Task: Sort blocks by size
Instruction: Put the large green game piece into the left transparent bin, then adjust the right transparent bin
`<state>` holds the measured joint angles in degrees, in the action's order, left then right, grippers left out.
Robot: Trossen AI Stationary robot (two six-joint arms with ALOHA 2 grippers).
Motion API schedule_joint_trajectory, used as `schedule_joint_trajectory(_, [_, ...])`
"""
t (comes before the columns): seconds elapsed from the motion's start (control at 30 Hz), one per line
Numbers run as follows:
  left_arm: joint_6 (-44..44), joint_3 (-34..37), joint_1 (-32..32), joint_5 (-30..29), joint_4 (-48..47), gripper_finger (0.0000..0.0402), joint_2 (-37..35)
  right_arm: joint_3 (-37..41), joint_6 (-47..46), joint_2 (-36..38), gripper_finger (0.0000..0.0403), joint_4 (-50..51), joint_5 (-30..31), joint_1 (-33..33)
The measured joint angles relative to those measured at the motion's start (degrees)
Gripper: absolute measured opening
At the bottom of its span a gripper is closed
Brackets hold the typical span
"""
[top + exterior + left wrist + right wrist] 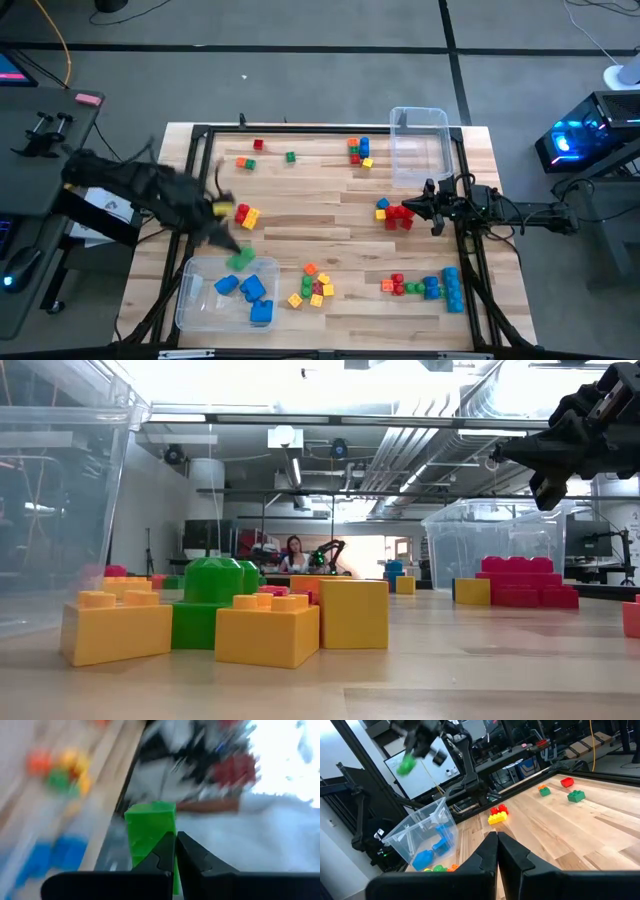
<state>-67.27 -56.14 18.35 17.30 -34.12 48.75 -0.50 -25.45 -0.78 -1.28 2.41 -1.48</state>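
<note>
My left gripper [232,250] hangs over the far rim of the clear bin [186,300] at the near left and is shut on a green block [241,260]. The block also shows in the left wrist view [149,827] and in the right wrist view [406,765]. Several blue blocks [250,290] lie in that bin. Other blocks lie scattered on the table, among them a red and yellow pair [245,213] and a red cluster [400,215]. My right gripper [415,205] waits shut at the table's right side, level, beside the red cluster. My left gripper has the green block at its fingertips [167,847], which meet on the block's near side [160,840]. Blur hides which part is pinched. The fingers slant downward, and the block is lifted clear, high above the bin.
A second clear bin [420,122] stands at the far right. Small blocks sit near the front middle [312,285], in a row at the near right [430,287], and at the far middle [358,150]. A black frame borders the table.
</note>
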Motion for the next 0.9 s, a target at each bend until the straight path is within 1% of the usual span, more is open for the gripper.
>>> schedule_joint_trajectory(0.07, [-0.97, 0.03, 4.02, 0.05, -4.57, 0.0, 2.15, 0.01, 0.0, 0.0, 0.0005, 0.0, -0.02, 0.0])
schedule_joint_trajectory(0.17, [-0.17, 0.04, 7.87, -0.04, -8.88, 0.0, 5.33, -0.02, 0.0, 0.0, 0.0005, 0.0, -0.01, 0.0])
schedule_joint_trajectory(0.23, [-0.13, 0.04, 8.97, 0.04, -10.28, 0.0001, 7.4, 0.0, 0.0, 0.0, 0.0005, 0.0, -0.01, 0.0])
schedule_joint_trajectory(0.37, [-0.09, 0.04, 9.12, 1.06, -9.53, 0.001, 10.45, 0.01, -0.01, 0.0, 0.0005, 0.0, -0.01, 0.0])
schedule_joint_trajectory(0.47, [0.21, 0.04, 9.04, 4.79, -9.2, 0.0037, 12.05, -0.02, 0.0, 0.0, 0.0005, 0.0, -0.02, 0.0])
schedule_joint_trajectory(0.67, [1.84, 0.04, 8.74, 12.94, -8.76, 0.0115, 14.15, 0.01, 0.0, 0.0, 0.0005, 0.0, 0.0, 0.0])
schedule_joint_trajectory(0.77, [1.46, 0.04, 5.8, 16.43, -3.02, 0.0145, 14.1, -0.01, 0.0, 0.0, 0.0005, 0.0, -0.02, 0.0])
schedule_joint_trajectory(0.83, [1.78, 0.07, 2.03, 16.33, 4.82, 0.0156, 13.73, 0.0, 0.0, 0.0, 0.0005, 0.0, -0.02, 0.0])
schedule_joint_trajectory(0.9, [4.07, 0.04, -2.88, 14.02, 13.6, 0.0159, 13.55, -0.01, 0.0, 0.0, 0.0005, 0.0, 0.01, 0.0])
